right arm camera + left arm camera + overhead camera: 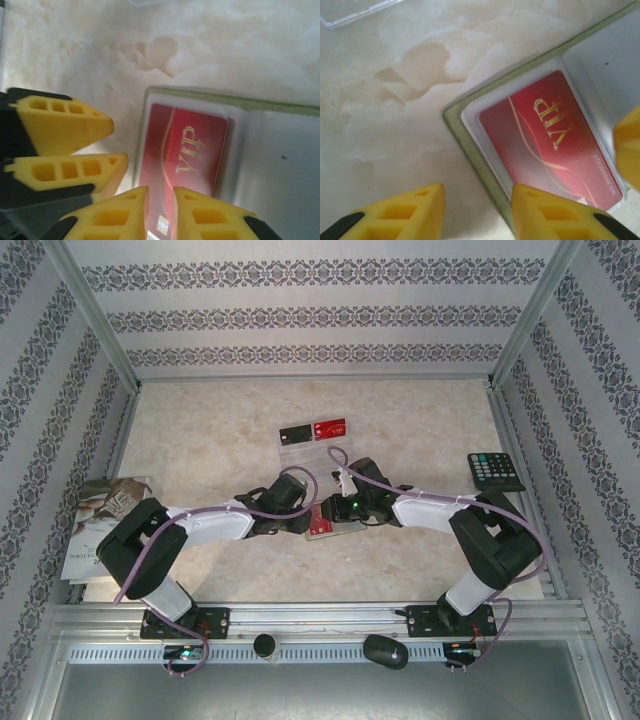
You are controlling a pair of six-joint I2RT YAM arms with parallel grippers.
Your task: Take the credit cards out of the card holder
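Observation:
The olive-green card holder lies open in the middle of the table, under both grippers. Its green edge frames a pale grey inside. A red credit card with gold VIP lettering lies flat in its clear pocket. My left gripper is open and straddles the holder's edge, one finger over the table, the other over the card's corner. My right gripper hovers over the card's chip end, its jaws a narrow slit apart. A black card and another red card lie farther back.
A black calculator sits at the right. A printed booklet lies at the left edge. A see-through tray rests on the table beyond the holder. The left gripper's fingers are close beside the right gripper.

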